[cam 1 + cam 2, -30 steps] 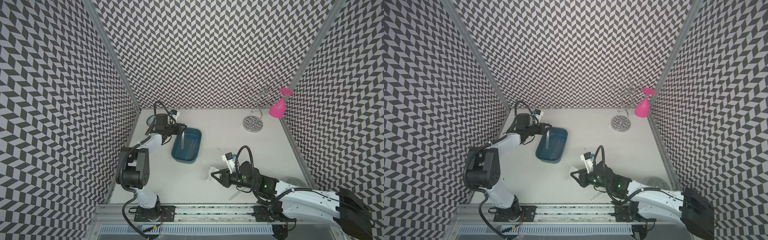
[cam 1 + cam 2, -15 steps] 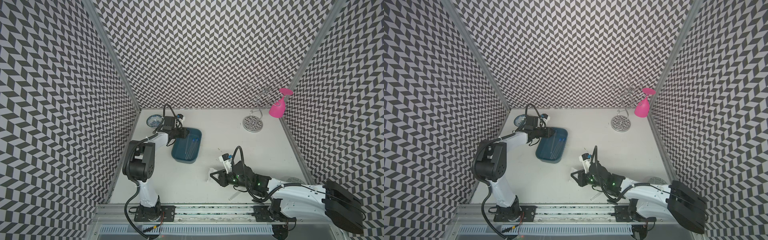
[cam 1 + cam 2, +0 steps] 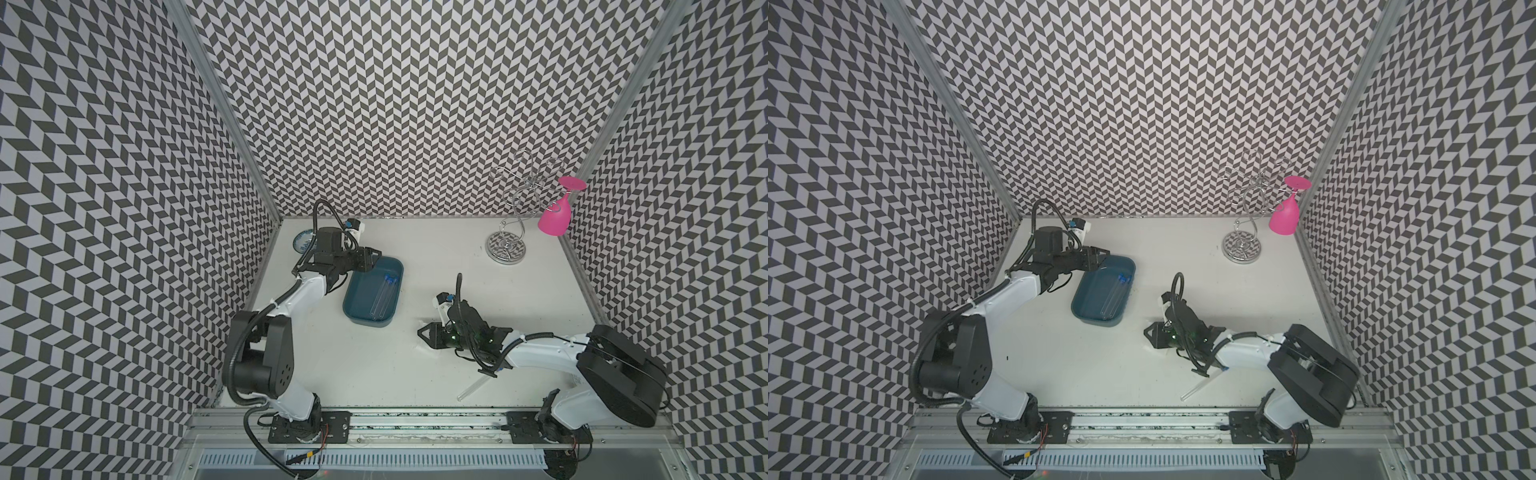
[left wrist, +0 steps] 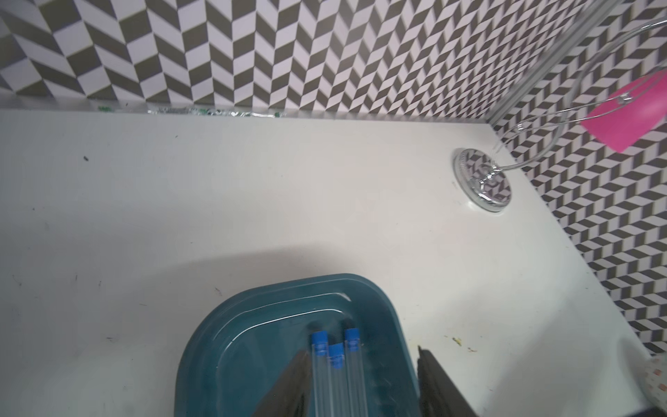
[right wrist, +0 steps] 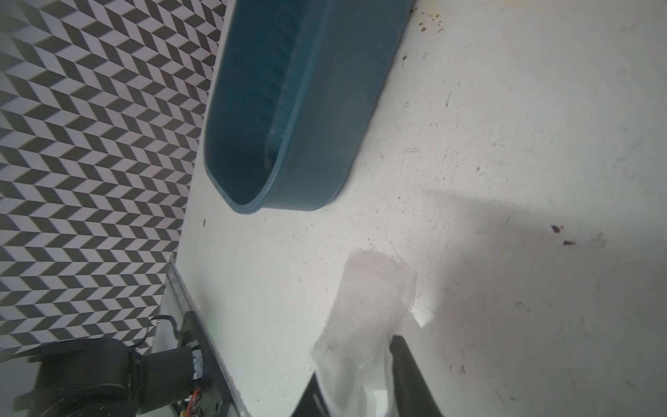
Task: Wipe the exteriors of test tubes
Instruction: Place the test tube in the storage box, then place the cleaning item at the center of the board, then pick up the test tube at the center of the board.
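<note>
Hovering parted, empty, left gripper (image 4: 359,350) over 3 clear tubes (image 4: 337,375), lower centre; right gripper (image 5: 355,361) flanking gauzy wipe (image 5: 371,299), grip unclear.

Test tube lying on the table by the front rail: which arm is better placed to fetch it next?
Probably left: the left hand is open and empty over the blue tub, while the right hand has the wipe between its fingers. The test tube lies partly under that arm.
</note>
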{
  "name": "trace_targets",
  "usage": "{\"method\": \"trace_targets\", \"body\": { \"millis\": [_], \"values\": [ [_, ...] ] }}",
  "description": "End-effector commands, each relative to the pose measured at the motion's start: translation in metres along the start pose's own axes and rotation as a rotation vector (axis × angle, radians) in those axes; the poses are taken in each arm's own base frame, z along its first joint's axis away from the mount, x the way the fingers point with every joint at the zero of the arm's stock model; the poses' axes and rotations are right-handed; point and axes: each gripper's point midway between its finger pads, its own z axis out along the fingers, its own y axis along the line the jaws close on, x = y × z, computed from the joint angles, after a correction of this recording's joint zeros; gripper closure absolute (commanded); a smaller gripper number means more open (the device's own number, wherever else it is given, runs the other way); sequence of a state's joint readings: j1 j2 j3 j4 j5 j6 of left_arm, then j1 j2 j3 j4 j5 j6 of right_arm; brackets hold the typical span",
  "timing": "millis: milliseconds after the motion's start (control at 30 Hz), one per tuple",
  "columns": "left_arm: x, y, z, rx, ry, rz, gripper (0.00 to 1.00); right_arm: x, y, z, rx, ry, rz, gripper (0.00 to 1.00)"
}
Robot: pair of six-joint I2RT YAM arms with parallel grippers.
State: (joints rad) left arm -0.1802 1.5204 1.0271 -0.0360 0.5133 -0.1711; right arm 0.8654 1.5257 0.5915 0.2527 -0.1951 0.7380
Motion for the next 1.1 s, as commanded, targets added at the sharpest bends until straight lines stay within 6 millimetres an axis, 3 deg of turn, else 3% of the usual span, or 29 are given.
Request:
{"method": "trace_targets", "body": {
  "millis": [0,133,267,533,733,933,1067],
  "values": [
    [0.009,-0.028,-0.016,0.079,-0.029,-0.007,0.49,-0.006,-0.006,0.011,0.042,0.007,-0.027,0.66],
    [0.025,-0.050,-0.038,0.127,-0.073,-0.031,0.48,-0.009,-0.012,0.015,0.104,0.025,-0.039,0.48],
    [0.042,-0.068,-0.055,0.169,-0.119,-0.057,0.48,-0.027,-0.007,0.006,0.159,-0.002,-0.074,0.38],
    [0.075,-0.086,-0.065,0.220,-0.121,-0.092,0.47,-0.058,0.010,-0.024,0.223,-0.061,-0.118,0.34],
    [0.085,-0.093,-0.069,0.235,-0.132,-0.098,0.47,-0.071,0.019,-0.053,0.234,-0.095,-0.127,0.34],
    [0.096,-0.094,-0.072,0.244,-0.152,-0.124,0.46,-0.078,0.016,-0.085,0.242,-0.188,-0.065,0.34],
    [0.102,-0.101,-0.071,0.263,-0.128,-0.119,0.46,-0.069,-0.001,-0.100,0.293,-0.208,-0.018,0.34]
  ]
}}
